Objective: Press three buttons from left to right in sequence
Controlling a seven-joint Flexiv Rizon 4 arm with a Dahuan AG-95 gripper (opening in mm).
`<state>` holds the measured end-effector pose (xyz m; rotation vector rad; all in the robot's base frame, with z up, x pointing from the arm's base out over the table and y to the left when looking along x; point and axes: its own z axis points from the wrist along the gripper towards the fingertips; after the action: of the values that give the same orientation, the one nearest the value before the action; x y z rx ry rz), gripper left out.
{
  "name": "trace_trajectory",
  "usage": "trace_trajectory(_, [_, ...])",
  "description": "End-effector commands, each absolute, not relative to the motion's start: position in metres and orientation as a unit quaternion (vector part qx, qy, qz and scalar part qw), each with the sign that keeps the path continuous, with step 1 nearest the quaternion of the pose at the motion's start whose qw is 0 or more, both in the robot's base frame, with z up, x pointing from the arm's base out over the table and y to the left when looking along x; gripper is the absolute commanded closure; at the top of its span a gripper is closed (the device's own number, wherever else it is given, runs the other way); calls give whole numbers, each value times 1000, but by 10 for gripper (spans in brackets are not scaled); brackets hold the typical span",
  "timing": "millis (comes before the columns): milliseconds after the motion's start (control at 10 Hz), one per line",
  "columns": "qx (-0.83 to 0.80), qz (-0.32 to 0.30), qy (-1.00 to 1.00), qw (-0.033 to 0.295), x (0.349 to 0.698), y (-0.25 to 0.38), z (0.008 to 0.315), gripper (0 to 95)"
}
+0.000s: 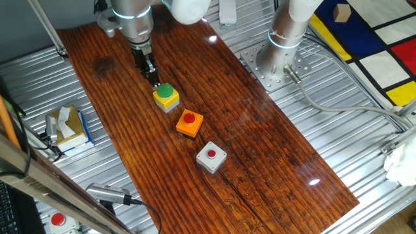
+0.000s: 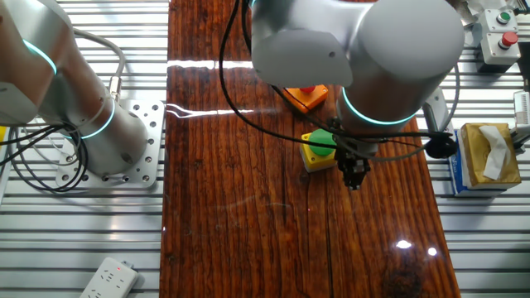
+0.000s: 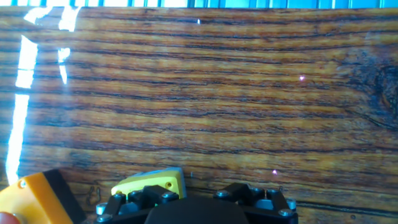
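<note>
The black two-finger gripper [image 1: 155, 80] hangs just beside the green-capped yellow button box [image 1: 166, 96], mid-table. Its fingers are spread. The red-capped orange box [image 1: 189, 123] and red-capped grey box [image 1: 211, 158] follow in line.

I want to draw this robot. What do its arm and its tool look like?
The arm is made of fat, round, silvery-grey tubes, with thin glowing turquoise rings at the joints. Black cables loop beside it. It stands on a square metal plate. At its end sits a small black tool, narrow and dark, much thinner than the arm.
</note>
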<state>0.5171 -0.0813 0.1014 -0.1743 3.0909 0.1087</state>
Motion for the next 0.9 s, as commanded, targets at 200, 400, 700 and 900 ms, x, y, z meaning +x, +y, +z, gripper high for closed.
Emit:
trace_trajectory(200, [-52,36,998,30,512,-78,96,190])
trace_trajectory(400, [-49,36,998,35,508,-74,89,190])
trace_trajectory(700, [-52,35,997,38,503,-74,86,190])
trace_trajectory(900, [-54,34,997,40,498,-75,82,190])
